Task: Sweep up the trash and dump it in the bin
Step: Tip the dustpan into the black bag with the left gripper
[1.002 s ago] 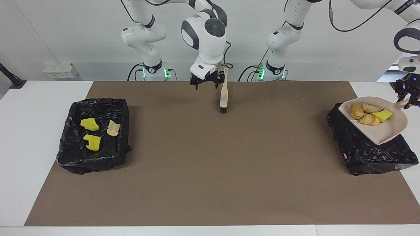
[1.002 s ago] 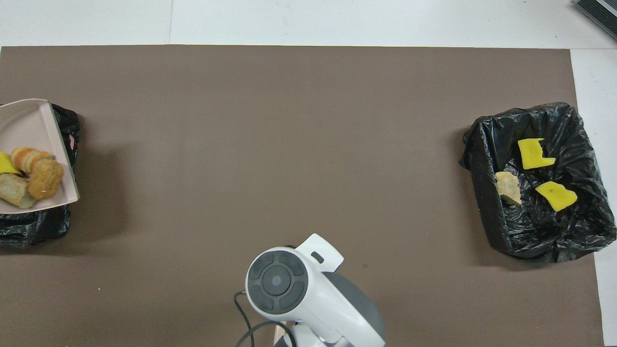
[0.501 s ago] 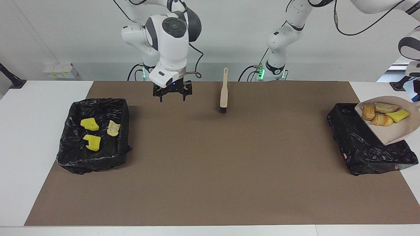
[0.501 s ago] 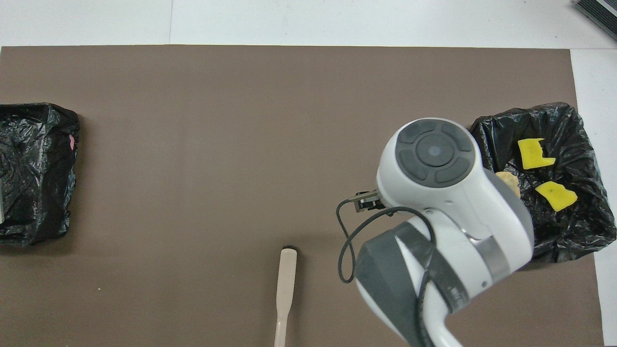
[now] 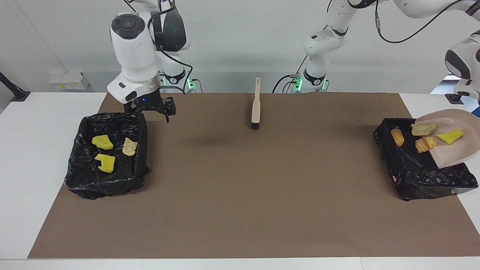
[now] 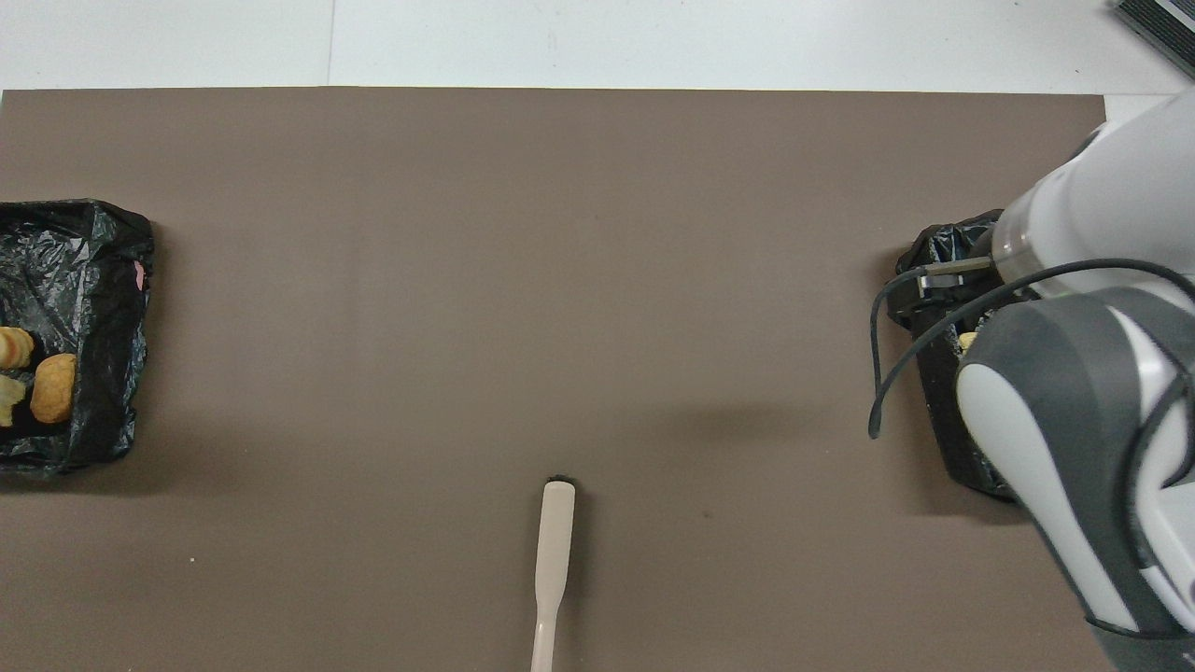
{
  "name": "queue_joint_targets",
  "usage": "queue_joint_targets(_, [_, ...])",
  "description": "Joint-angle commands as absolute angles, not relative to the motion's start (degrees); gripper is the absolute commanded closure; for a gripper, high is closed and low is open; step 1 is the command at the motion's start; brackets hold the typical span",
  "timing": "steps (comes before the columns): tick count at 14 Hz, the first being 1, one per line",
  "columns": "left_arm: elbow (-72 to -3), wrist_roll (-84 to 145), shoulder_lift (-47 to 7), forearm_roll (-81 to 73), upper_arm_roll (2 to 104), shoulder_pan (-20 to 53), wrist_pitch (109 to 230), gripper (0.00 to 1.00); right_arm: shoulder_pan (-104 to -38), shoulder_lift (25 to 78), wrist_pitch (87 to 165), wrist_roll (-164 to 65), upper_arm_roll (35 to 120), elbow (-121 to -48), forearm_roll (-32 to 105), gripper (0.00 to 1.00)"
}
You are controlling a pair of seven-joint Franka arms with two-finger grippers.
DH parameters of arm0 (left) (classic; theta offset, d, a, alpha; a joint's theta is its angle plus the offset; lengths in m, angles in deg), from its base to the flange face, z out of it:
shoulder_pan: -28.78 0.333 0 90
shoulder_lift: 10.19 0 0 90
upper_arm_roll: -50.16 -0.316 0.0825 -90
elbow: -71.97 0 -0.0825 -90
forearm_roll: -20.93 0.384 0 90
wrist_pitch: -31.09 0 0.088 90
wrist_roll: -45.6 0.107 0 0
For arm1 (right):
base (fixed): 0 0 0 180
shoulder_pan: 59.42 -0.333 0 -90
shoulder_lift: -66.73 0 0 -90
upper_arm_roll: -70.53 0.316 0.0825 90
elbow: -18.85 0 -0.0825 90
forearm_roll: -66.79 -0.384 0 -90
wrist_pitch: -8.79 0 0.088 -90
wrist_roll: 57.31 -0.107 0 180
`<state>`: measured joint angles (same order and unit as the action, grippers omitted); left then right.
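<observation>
The beige dustpan (image 5: 452, 152) hangs tilted over the black-lined bin (image 5: 420, 180) at the left arm's end. Its handle runs off the view's edge, where the left arm (image 5: 463, 62) holds it; the gripper itself is cut off. A brown chunk (image 5: 397, 137) lies in the bin. Two bread-like lumps (image 5: 423, 129) and a yellow piece (image 5: 450, 135) sit at the pan's lip. The overhead view shows the chunks (image 6: 53, 387) in this bin (image 6: 93, 243). My right gripper (image 5: 150, 112) is open and empty over the rim of the other bin (image 5: 107, 185).
The brush (image 5: 256, 103) lies on the brown mat near the robots, midway between the arms; it also shows in the overhead view (image 6: 553, 560). The bin at the right arm's end holds two yellow pieces (image 5: 102, 142) and a tan lump (image 5: 129, 147).
The right gripper moved away from the brush and swung to the bin at its own end. The dustpan tipped further and its trash is sliding into the bin under it.
</observation>
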<state>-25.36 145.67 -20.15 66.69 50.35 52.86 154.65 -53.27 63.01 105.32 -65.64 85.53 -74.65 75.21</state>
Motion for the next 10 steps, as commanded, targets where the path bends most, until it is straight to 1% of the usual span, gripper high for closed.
queue_joint_targets(1, [-22.69, 142.03, -21.09, 72.41, 49.63, 50.67, 150.99, 1.0, -54.58, 63.66, 102.13, -61.37, 79.34, -72.47, 72.34, 0.0])
queue_joint_targets(3, [-22.16, 138.6, -21.09, 76.98, 49.63, 49.18, 148.61, 1.0, -57.47, 64.01, 101.6, -58.03, 73.38, -72.38, 71.27, 0.0])
queue_joint_targets(5, [-20.5, 138.41, -21.09, 78.67, 49.72, 49.0, 147.82, 1.0, -61.52, 66.1, 101.34, -56.96, 66.78, -72.55, 69.35, 0.0])
queue_joint_targets(8, [-20.4, 133.61, -21.0, 85.14, 49.72, 45.76, 143.61, 1.0, -61.53, 67.69, 101.34, -57.39, 66.31, -74.48, 68.46, 0.0])
queue_joint_targets(10, [-20.93, 128.58, -20.47, 88.77, 49.72, 43.04, 137.91, 1.0, -61.88, 69.36, 102.65, -58.53, 66.4, -77.55, 67.06, 0.0])
